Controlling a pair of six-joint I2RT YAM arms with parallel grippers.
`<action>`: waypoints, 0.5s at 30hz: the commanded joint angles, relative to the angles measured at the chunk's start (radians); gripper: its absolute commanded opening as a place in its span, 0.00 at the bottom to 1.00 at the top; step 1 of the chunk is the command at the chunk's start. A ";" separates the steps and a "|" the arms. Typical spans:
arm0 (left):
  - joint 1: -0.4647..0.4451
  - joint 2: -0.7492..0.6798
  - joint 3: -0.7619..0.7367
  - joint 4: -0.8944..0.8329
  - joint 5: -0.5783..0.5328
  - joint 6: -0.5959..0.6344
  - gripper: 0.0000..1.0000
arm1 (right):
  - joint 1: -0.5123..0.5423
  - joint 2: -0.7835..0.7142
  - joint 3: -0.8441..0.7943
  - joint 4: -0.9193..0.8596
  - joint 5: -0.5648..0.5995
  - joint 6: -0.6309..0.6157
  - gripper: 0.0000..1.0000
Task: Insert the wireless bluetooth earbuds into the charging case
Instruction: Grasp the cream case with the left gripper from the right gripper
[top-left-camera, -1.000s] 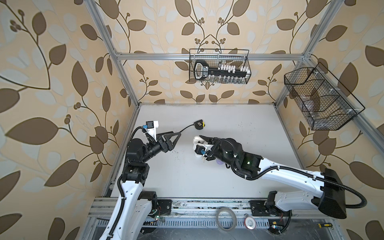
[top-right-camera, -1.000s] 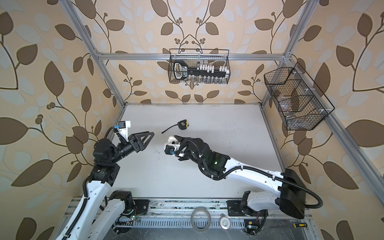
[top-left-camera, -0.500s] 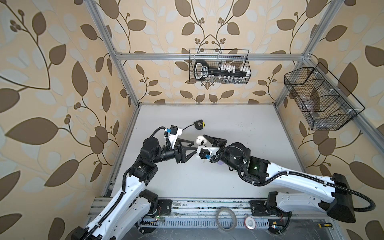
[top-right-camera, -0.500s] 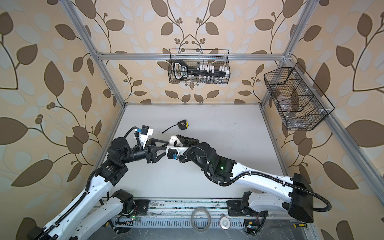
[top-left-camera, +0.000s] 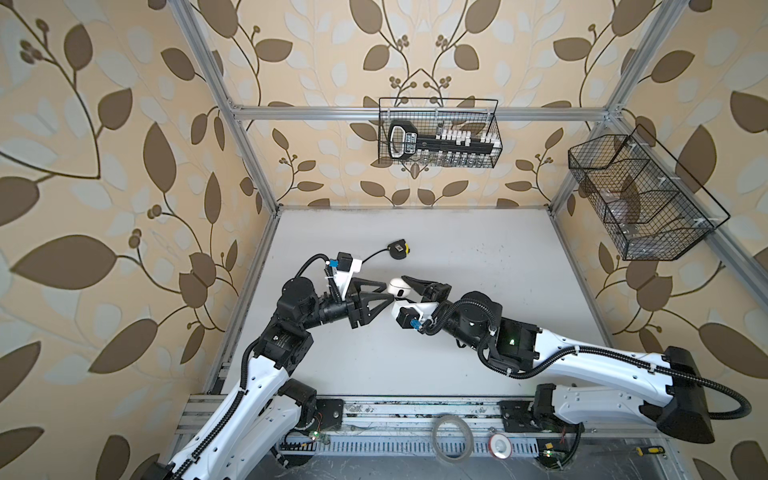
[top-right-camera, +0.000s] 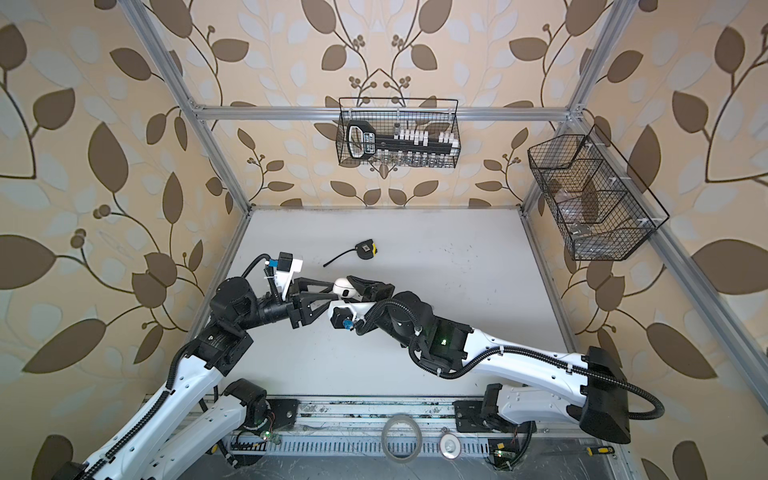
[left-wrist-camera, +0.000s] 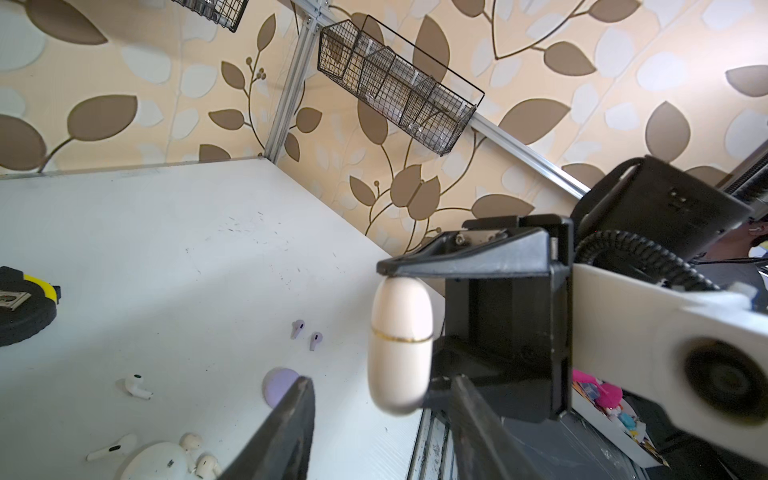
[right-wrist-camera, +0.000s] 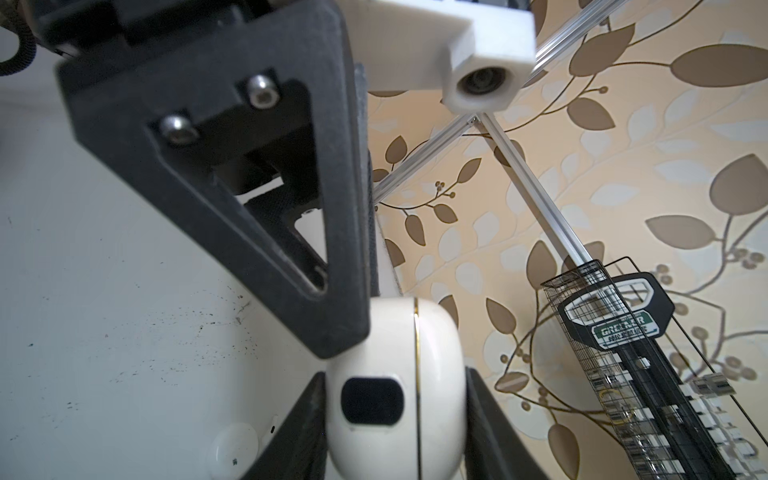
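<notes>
In both top views my right tool (top-left-camera: 401, 293) clenches the cream charging case (top-left-camera: 396, 284) and holds it clear of the table (top-left-camera: 478, 266), a little left of centre. The left tool (top-left-camera: 389, 292) meets it from the left, tips at the case. From here I cannot tell whether they touch. The case's long axis runs roughly up and down, between the right tool's fingers.

In the left wrist view, the left tool's jaws stand partly apart and straddle the case. There is a clear gap at one of its fingers (left-wrist-camera: 291, 428), so it grips nothing. The right tool presses the case's two rounded ends, and the gold seam crosses the middle of the closed case. The earbuds (left-wrist-camera: 297, 328) lie on the table: two lavender near a lavender case (left-wrist-camera: 278, 384), two white, and two cream just beside a white case (left-wrist-camera: 156, 461).

In the right wrist view, the charging case sits wedged between both right fingers, its dark oval patch facing the camera. A left-tool finger overlaps its outer end.
</notes>
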 joint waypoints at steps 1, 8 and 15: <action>-0.008 -0.019 0.011 0.032 0.012 0.016 0.52 | 0.014 0.025 0.043 0.030 -0.006 -0.022 0.21; -0.008 -0.016 0.012 0.032 0.016 0.017 0.50 | 0.017 0.052 0.063 0.052 -0.007 -0.020 0.20; -0.008 -0.013 0.012 0.033 0.020 0.018 0.50 | 0.016 0.053 0.081 0.050 -0.003 -0.014 0.20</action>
